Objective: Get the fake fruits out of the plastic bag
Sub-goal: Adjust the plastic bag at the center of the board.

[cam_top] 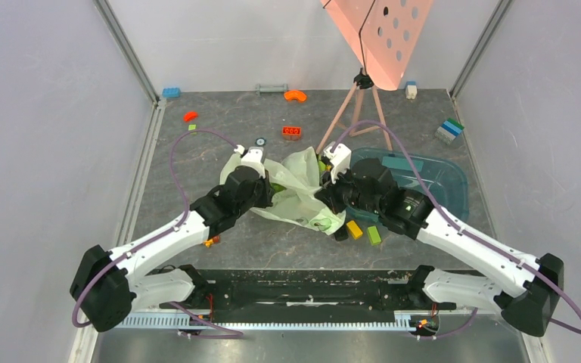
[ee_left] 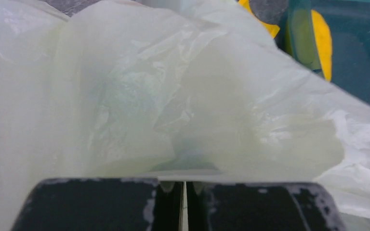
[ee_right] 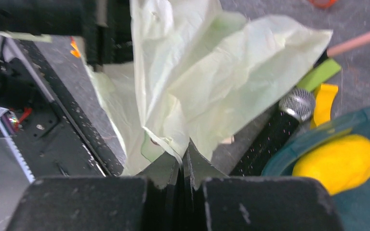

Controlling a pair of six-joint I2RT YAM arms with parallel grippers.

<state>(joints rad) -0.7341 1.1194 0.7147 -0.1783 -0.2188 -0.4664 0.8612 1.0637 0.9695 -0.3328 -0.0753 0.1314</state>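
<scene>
L gripper (ee_left: pixel 183 190) & R gripper (ee_right: pixel 183 166) are each pinching the plastic bag (cam_top: pixel 295 178), jaws clamped on film; next, likely: lifting & tipping it empty.

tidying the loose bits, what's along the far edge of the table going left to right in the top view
small blue plastic brick -> grey bar-shaped piece -> orange curved plastic piece -> white block with blue top

The translucent pale-green crinkly plastic bag (cam_top: pixel 296 181) contrasts with the smooth yellow oblong toy fruit (ee_right: pixel 337 163), the transparent teal-blue tray (cam_top: pixel 445 181) and the dark grey, faintly veined desk (cam_top: pixel 424 113).
</scene>
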